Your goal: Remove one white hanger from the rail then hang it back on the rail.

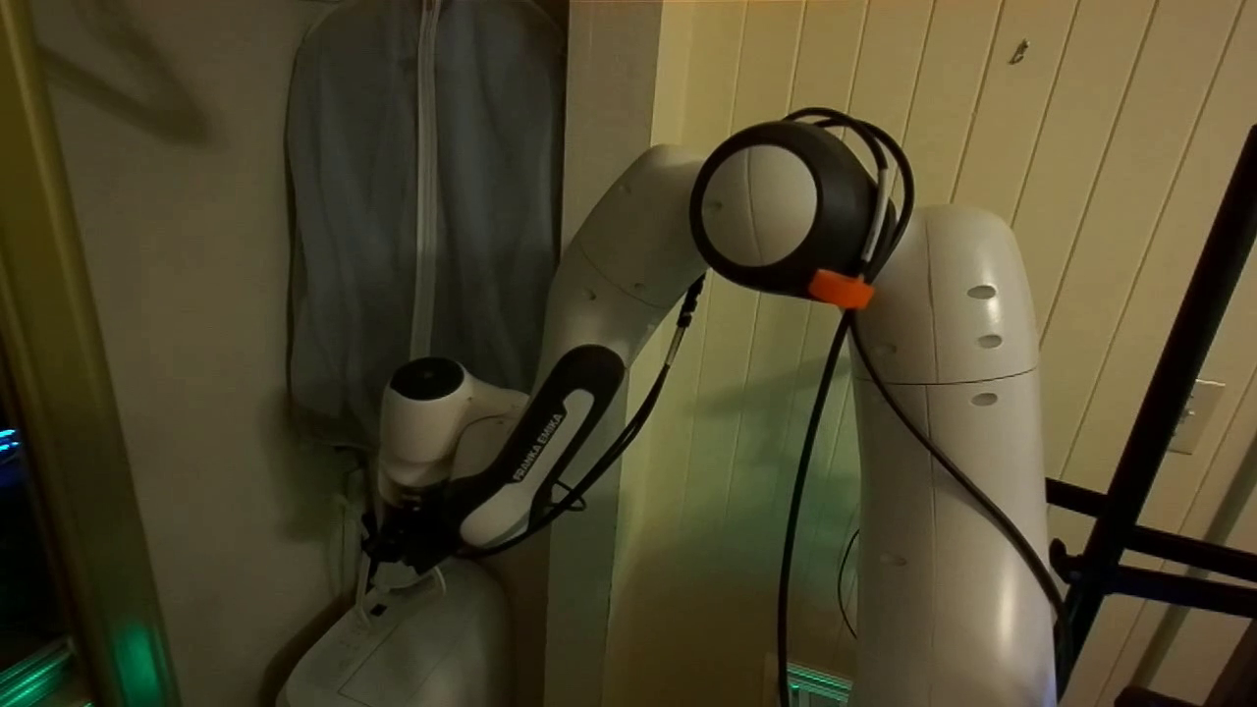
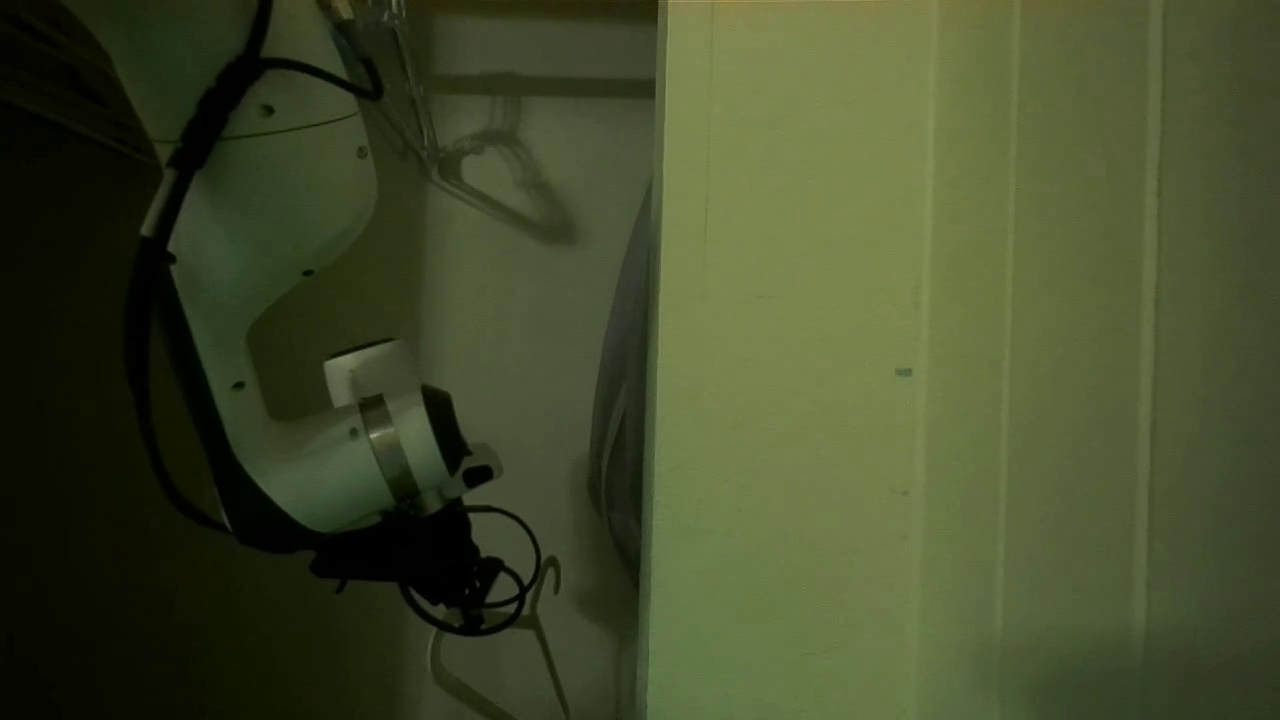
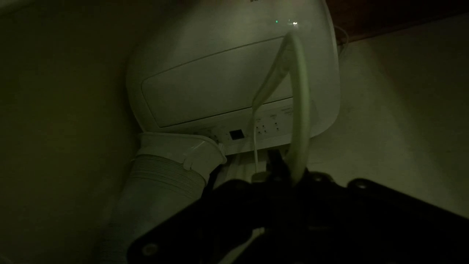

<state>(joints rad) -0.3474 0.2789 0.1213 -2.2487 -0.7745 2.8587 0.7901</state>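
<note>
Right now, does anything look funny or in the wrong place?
Yes: a white hanger is held in the pincer near a white machine, its hook catching nothing. Hangers usually hang by their hooks, so that looks odd, though it's part of the job.

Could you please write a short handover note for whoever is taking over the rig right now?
Gripper: shut on the white hanger.
Hanger: held low, its hook upward and free; the white appliance shows behind it in the wrist view.
Rail: hard to make out; the dark band high up in an exterior view may be only its shadow.
Done: hanger is off the rail.
Left: raise it, hook it over the rail, release, back away.
</note>
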